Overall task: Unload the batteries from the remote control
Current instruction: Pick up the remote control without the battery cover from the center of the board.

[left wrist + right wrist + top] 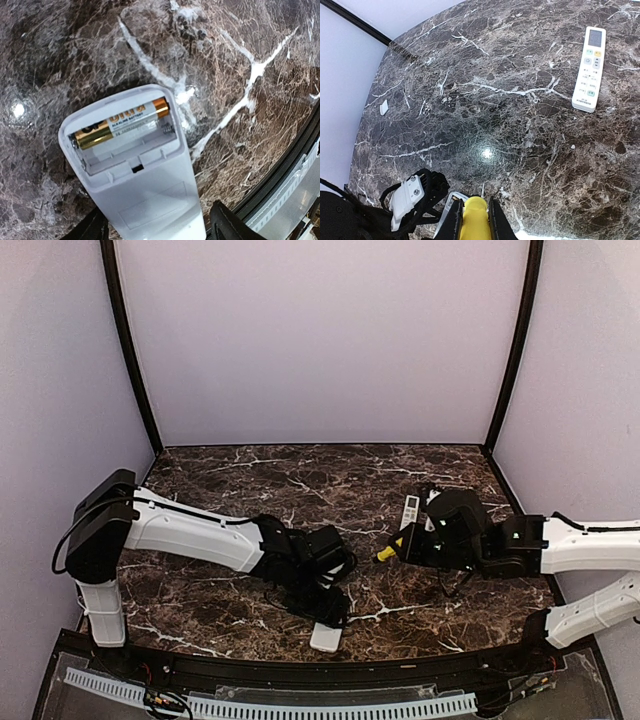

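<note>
A white remote control (145, 195) lies back-up near the table's front edge (326, 638), its battery bay uncovered. One gold-and-black battery (120, 125) sits in the far slot; the near slot is empty. My left gripper (160, 230) is open, its fingers (230, 227) straddling the remote's lower end with a thin gap on the right. My right gripper (474, 220) hovers right of centre (396, 548), shut on a yellow-handled screwdriver (475, 215).
A second white remote (590, 70) lies button-side up behind the right gripper (411, 508). A small flat white cover (384, 106) rests far off on the marble. The black table rim (295, 155) runs just right of the back-up remote.
</note>
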You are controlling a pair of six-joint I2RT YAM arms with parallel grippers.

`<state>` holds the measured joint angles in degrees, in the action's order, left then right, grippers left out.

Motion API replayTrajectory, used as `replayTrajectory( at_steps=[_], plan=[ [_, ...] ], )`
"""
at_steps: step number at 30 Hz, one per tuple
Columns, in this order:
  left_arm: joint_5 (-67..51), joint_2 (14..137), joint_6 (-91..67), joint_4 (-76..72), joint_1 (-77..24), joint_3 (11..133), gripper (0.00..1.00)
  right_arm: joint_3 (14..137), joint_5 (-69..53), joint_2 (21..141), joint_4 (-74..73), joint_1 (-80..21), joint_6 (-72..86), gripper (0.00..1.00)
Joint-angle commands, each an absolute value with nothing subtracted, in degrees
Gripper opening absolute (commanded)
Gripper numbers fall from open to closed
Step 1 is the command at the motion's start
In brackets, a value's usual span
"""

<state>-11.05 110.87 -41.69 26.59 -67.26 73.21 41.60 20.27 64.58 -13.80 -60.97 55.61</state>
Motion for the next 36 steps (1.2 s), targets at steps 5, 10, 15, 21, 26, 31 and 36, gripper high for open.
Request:
replayTrajectory(
  at_steps=[5,10,15,21,26,31,36],
  plan=[
    [-1.9,113.0,-30.3,35.4,-67.8,74.0,0.63,40.8,21.4,63.9,-11.8,-60.0,56.2,0.0],
    [-2.2,111.8,-21.9,31.7,-67.8,70.8,0.61,40.6,19.7,63.9,-12.8,-59.3,56.3,0.0],
    [-6.5,109.4,-12.6,27.3,-67.4,68.0,0.65,38.9,18.4,61.6,-15.0,-58.1,56.8,0.0],
    [-9.5,105.5,-14.8,25.6,-64.9,68.0,0.9,37.3,19.5,58.3,-17.5,-56.8,59.0,0.0],
    [-8.3,106.3,-24.7,29.2,-65.1,70.1,0.94,37.3,20.4,57.9,-17.6,-56.7,59.4,0.0],
    [-6.7,106.3,-29.6,31.4,-67.0,71.6,0.99,37.4,20.3,58.6,-16.7,-56.7,58.5,0.0],
    [-5.4,107.0,-33.9,32.1,-68.8,73.0,0.99,37.6,20.1,58.9,-15.7,-56.7,57.8,0.0]
  ],
)
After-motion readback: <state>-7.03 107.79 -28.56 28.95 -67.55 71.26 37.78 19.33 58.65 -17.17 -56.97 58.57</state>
